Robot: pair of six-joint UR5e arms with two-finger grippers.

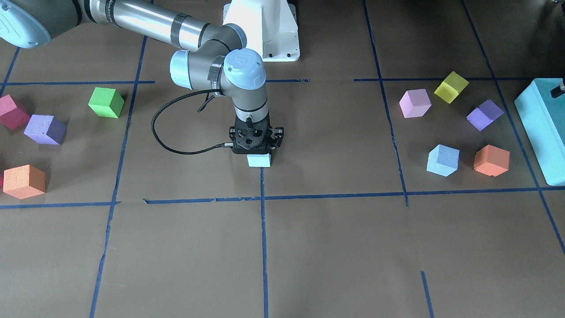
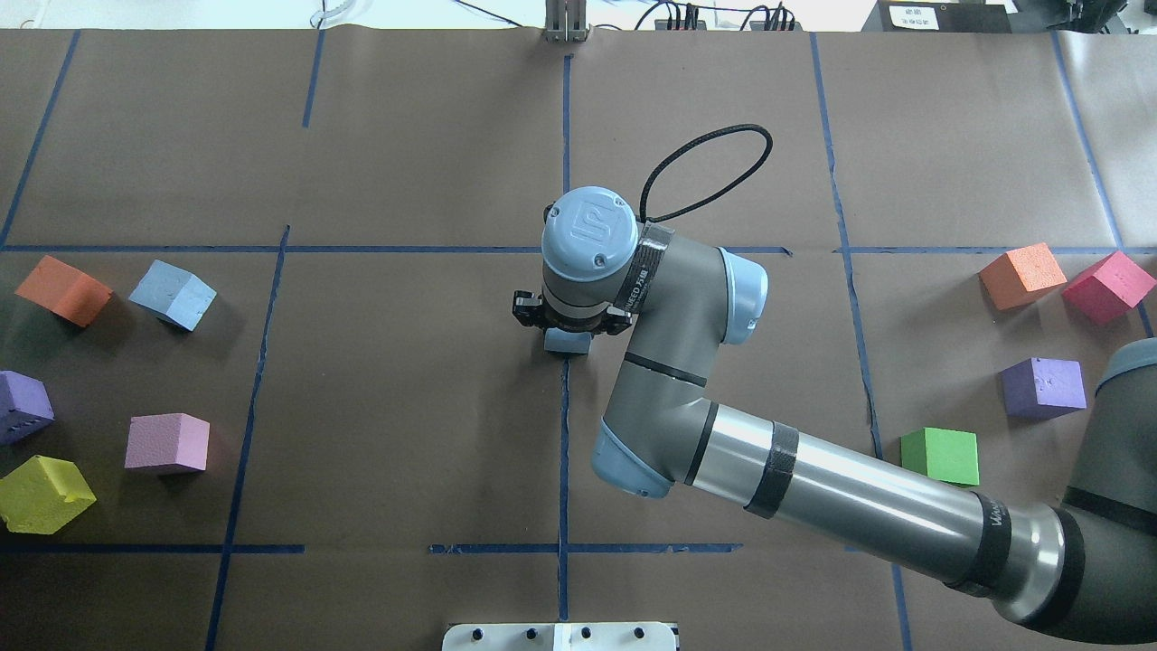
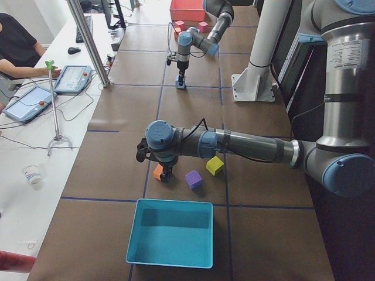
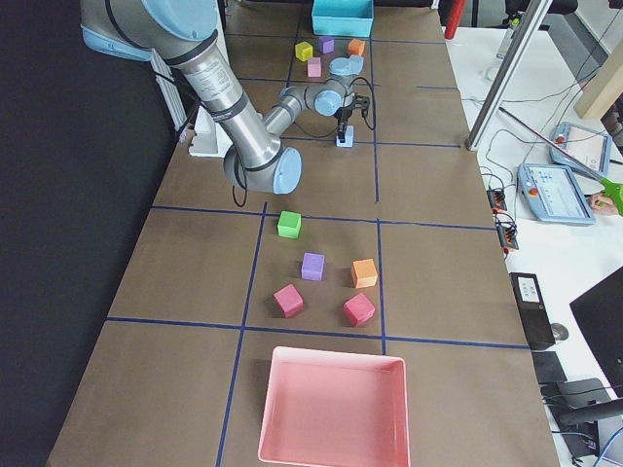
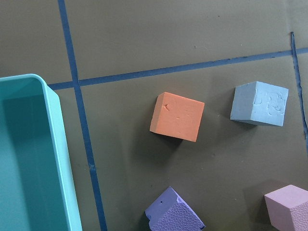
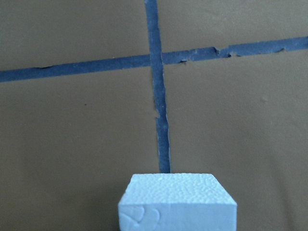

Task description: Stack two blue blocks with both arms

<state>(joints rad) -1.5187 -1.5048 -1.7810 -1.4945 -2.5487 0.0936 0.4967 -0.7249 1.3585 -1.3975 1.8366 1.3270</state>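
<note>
Right gripper (image 1: pixel 258 153) sits directly over first blue block (image 1: pixel 258 160); jaws hidden, can't tell if clamped. Second blue block (image 1: pixel 442 160) lies well apart, off to its side. Foam looks light and squashy: pinch opposite flat faces, gently.

The blue wrist joint cap (image 2: pixel 589 223) of the right arm (image 2: pixel 813 488) is displaying an embossed "UR" mark. Lettering on the forearm tube (image 2: pixel 990 523), wrist band (image 2: pixel 637 280) and white label (image 2: pixel 913 16) is proving illegible.
</note>
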